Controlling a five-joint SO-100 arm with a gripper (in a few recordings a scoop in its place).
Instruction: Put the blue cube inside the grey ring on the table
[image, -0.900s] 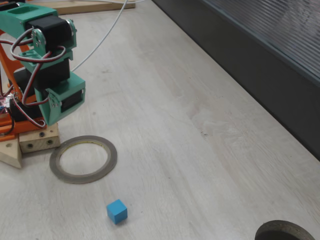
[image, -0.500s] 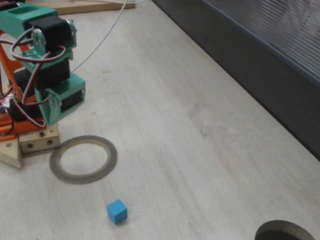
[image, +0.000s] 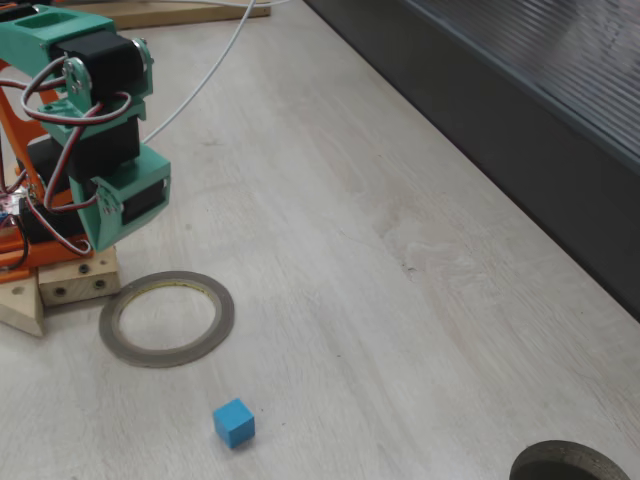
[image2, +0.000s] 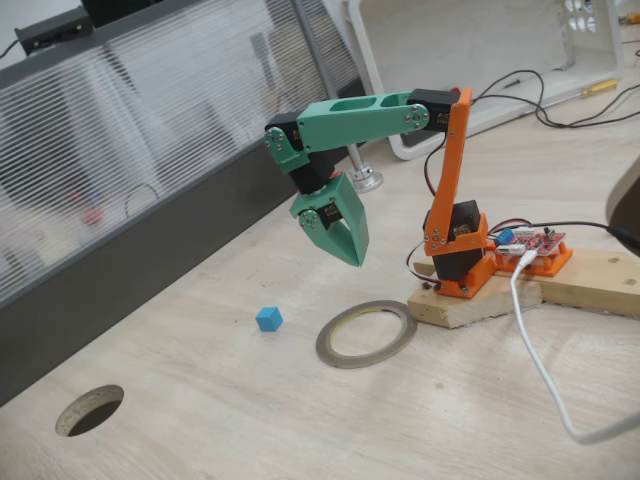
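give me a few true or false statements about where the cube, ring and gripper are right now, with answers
1. The blue cube lies inside the grey ring. False: it sits on the table outside the ring, apart from it.
2. The gripper hangs above the table, touching nothing. True.
3. The gripper is holding the blue cube. False: its fingers are together with nothing between them.
4. The grey ring lies flat beside the wooden base block of the arm. True.
5. A round hole is cut into the table. True.
6. The cube rests on top of the ring's band. False: it is clear of the band.
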